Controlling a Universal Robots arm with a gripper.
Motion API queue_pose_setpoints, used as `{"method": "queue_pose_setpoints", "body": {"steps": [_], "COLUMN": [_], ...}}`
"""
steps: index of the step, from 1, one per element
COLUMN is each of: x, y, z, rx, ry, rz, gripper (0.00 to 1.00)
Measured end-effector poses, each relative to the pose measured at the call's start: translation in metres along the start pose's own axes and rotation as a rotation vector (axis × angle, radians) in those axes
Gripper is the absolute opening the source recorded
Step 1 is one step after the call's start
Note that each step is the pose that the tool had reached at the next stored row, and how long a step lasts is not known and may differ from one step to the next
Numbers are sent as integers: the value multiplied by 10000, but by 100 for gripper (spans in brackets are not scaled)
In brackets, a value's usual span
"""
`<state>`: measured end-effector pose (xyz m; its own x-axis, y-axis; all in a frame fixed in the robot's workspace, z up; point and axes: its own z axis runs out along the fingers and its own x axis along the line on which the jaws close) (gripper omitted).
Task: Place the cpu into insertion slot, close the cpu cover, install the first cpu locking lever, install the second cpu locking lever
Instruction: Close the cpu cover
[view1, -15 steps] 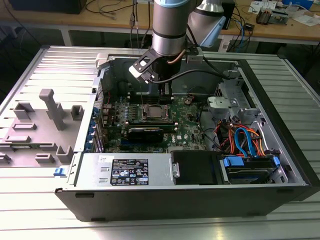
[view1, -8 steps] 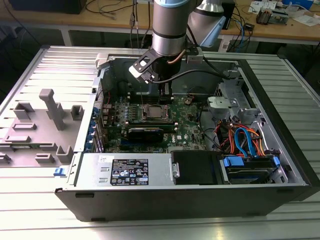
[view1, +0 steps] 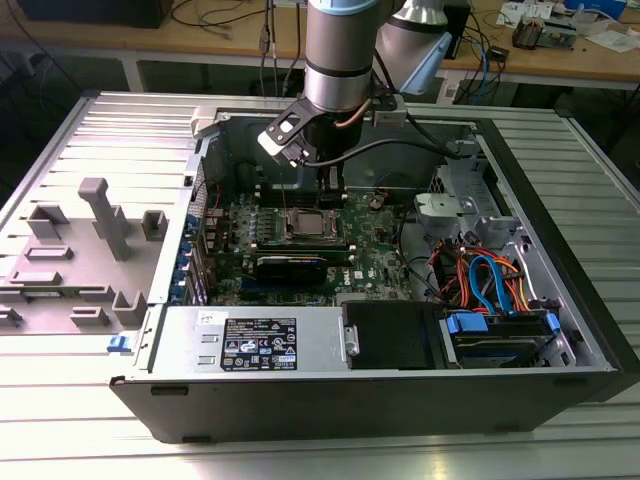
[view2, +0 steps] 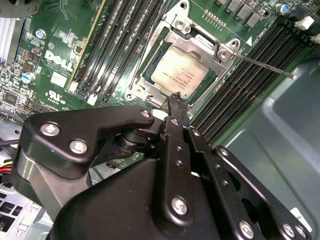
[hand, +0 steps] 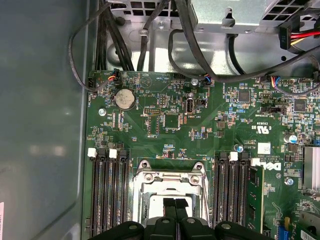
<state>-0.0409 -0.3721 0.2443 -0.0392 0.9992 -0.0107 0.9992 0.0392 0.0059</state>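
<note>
The cpu (view2: 182, 70) lies in the insertion slot (view1: 305, 225) on the green motherboard (hand: 170, 125), its silver-grey top showing through the window of the cpu cover (view2: 202, 42). The silvery cover frame (hand: 170, 181) lies flat around the chip. One thin locking lever (view2: 265, 66) juts out from the socket corner across the long black memory slots (view2: 250, 85). My gripper (view2: 175, 99) hangs just above the socket's edge, fingers pressed together with nothing between them. In the first wrist view the gripper (hand: 175, 204) sits over the cover's window. In the exterior view the gripper (view1: 325, 190) hovers beside the socket.
The board sits inside an open computer case (view1: 560, 380) with steel walls all round. Black cables (hand: 150, 30) run along the case wall beside the board. A drive bay with blue and orange cables (view1: 490, 280) fills the exterior view's right. A grey fixture (view1: 100, 225) stands outside on the exterior view's left.
</note>
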Motion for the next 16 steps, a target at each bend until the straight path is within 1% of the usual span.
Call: {"method": "queue_pose_setpoints", "body": {"steps": [2,6,9,11,13,15,16], "x": [0,1,3,8,10,14,15], "y": [-8,-66,-103,-216,-268,-353,-366], "z": [1,11,51,114,156,212,220], "rx": [-1,0,5,9,15,20,21], "ry": [1,1,0,1,0,2,2], "rz": [1,-2,-15,-43,-62,-95,-97], "gripper": [11,11,11,11,11,11,11]}}
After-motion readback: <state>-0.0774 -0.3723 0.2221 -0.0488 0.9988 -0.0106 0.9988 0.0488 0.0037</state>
